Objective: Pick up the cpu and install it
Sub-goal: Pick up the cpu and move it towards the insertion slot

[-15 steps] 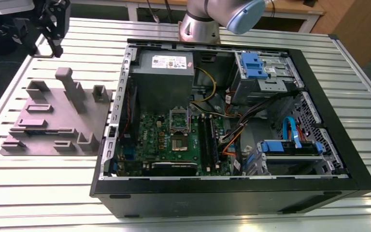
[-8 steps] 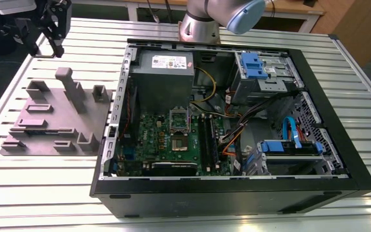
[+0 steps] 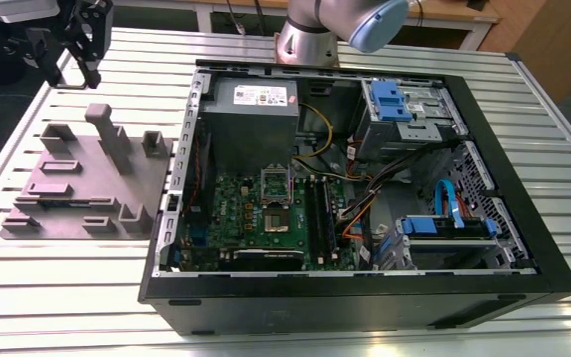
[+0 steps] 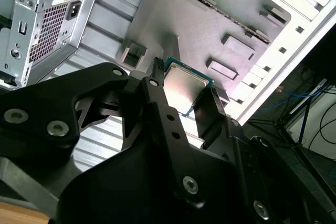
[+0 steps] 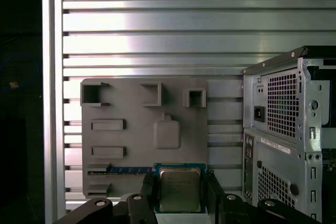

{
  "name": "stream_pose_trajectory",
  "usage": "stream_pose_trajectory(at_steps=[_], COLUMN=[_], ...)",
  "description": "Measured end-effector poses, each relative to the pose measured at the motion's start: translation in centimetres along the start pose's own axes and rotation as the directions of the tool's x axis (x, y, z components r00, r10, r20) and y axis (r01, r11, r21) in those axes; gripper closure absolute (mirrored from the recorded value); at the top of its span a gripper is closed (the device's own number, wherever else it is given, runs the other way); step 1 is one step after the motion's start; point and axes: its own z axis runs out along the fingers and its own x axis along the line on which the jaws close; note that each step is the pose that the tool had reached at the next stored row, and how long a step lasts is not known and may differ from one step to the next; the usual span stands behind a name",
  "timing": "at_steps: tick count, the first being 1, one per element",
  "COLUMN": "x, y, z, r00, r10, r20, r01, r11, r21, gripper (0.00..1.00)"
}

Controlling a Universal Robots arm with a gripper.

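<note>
I have the gripper [image 3: 72,71] hanging above the slatted table [image 3: 68,275] at the exterior view's left. Its fingers [image 5: 148,188] are closed narrowly on two opposite edges of the cpu [image 5: 180,190], which is clear of any surface. The grey block [image 3: 77,186] with its tall posts sits beneath. The open case [image 3: 365,305] lies just beside the block. Its side wall stands between the gripper and the socket [image 3: 277,195], with the power supply [image 3: 253,111] and cables [image 3: 365,193] close around the socket.
</note>
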Motion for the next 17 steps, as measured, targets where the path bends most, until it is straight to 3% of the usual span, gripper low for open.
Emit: stream_pose_trajectory(at_steps=[17], x=[-0.57], y=[0.01], z=[0.00], r00=[1.0000], r10=[0.000], r20=[0.0000], r01=[0.000], r11=[1.0000], r21=[0.0000], gripper=[0.53])
